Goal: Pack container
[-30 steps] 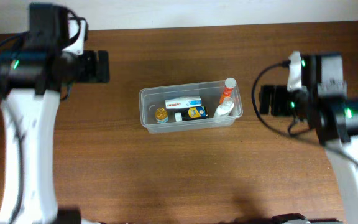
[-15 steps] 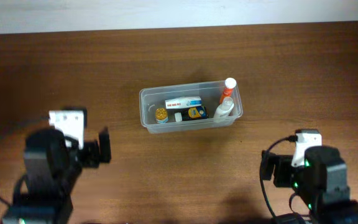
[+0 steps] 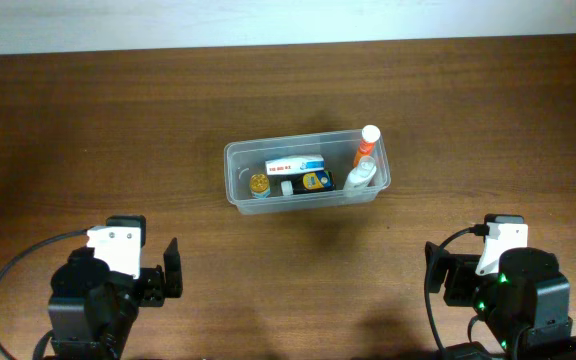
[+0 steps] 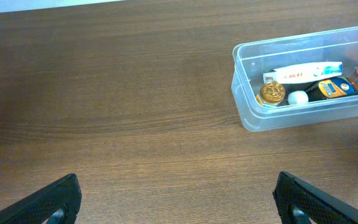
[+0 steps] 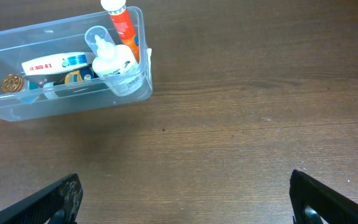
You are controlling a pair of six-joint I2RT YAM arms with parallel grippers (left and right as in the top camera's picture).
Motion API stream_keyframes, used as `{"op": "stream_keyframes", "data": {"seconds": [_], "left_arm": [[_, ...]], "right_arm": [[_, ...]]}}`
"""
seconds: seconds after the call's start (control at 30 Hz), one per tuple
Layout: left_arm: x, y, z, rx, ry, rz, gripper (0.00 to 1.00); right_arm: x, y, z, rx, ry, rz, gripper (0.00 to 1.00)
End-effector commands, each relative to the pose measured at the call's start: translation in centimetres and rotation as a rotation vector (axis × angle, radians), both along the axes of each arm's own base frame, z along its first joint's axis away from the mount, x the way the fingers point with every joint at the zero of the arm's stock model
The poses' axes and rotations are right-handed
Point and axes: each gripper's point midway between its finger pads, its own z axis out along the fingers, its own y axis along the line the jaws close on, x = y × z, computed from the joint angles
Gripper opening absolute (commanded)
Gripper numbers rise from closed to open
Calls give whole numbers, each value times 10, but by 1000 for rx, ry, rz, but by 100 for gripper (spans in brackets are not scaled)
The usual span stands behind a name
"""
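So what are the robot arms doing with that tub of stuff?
Nothing is being held right now. The container has a small box, an orange bottle, a white bottle and a gold-lidded jar inside. The left gripper and right gripper are both open and empty, well away from it. The packing looks about done.

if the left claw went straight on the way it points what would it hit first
The left claw would probably meet only bare table; the container sits right of its line.
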Motion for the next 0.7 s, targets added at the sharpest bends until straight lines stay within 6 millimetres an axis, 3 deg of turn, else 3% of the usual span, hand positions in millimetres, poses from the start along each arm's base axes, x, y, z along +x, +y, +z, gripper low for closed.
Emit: {"op": "stream_keyframes", "data": {"seconds": [0.0,0.67], "left_arm": [[-1,1,-3,18,7,-7,100],[-1,1,-3,18,7,-7,100]], "right_arm": [[0,-2,-3,-7,2,-11,98],[-5,-7,3,-35,-34,-18,98]]}}
